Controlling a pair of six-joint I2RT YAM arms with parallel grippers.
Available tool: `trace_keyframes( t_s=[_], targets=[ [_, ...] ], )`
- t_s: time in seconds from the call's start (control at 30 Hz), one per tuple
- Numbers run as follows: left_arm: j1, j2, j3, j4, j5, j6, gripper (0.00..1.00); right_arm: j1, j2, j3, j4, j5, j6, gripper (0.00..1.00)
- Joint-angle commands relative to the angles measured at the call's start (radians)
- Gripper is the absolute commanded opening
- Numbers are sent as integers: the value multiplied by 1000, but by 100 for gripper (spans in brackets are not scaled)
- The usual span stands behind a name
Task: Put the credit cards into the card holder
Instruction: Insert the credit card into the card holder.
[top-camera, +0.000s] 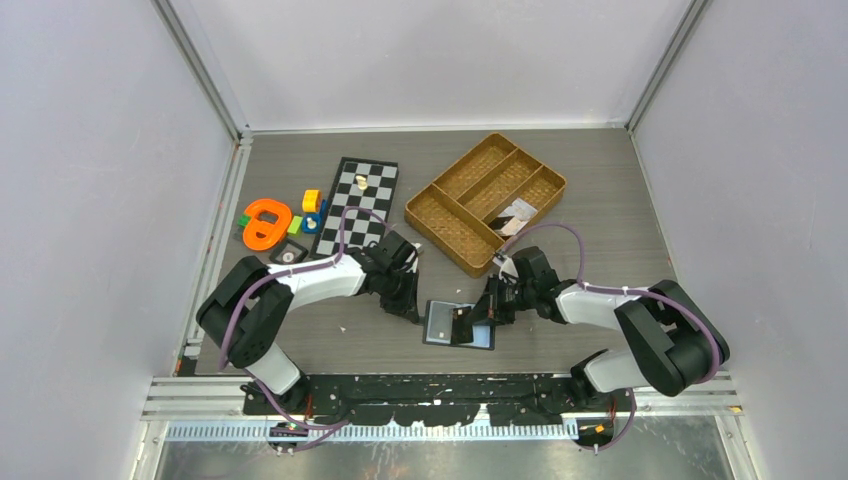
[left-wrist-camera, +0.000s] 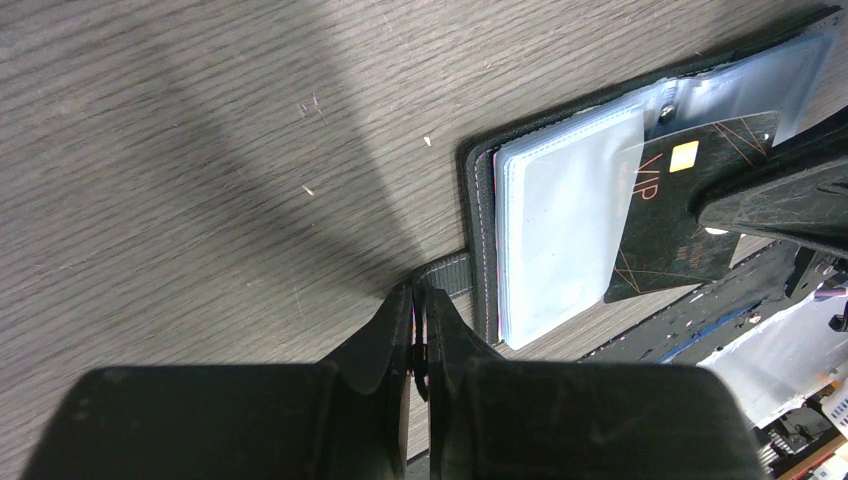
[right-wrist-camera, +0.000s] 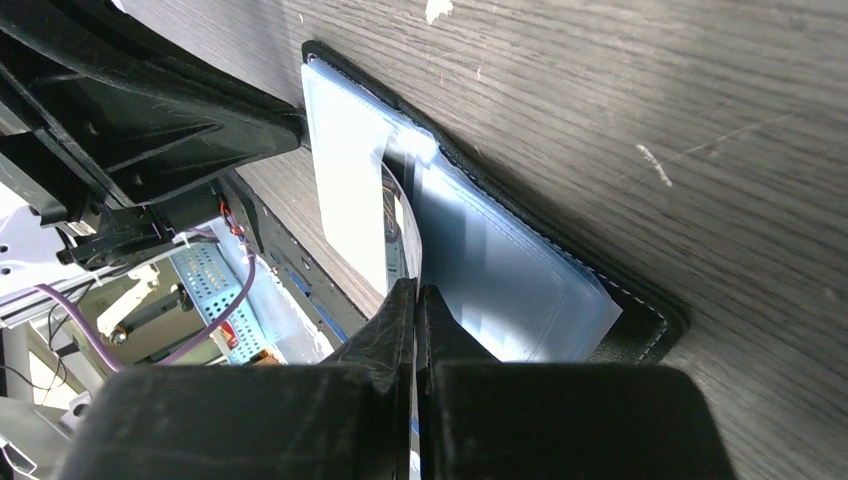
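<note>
The card holder (top-camera: 440, 322) lies open and flat near the table's front edge, its bluish clear sleeves (left-wrist-camera: 560, 230) facing up. My left gripper (left-wrist-camera: 415, 290) is at its left side (top-camera: 415, 312), shut on the black snap strap (left-wrist-camera: 452, 273). A black credit card (left-wrist-camera: 680, 220) with a gold chip sits partly inside a sleeve. My right gripper (right-wrist-camera: 415, 290) comes in from the right (top-camera: 470, 320) and is shut on that card's (right-wrist-camera: 393, 235) outer edge. More credit cards (top-camera: 517, 215), whitish and dark, lie in the woven tray.
The brown woven divided tray (top-camera: 440, 215) stands behind the holder at the back right. A chessboard (top-camera: 355, 205) and an orange toy (top-camera: 265, 222) with small coloured blocks lie at the back left. The table's front rail (top-camera: 450, 385) is just in front of the holder.
</note>
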Motion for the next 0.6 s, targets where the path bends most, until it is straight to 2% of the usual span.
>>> trace_keyframes(
  t_s=[0.0, 0.57],
  targets=[
    [-4, 22, 13, -14, -41, 15, 0, 6, 6, -12, -11, 111, -48, 1],
    [-4, 33, 23, -19, -44, 22, 0, 6, 5, -5, -17, 177, -72, 1]
  ],
)
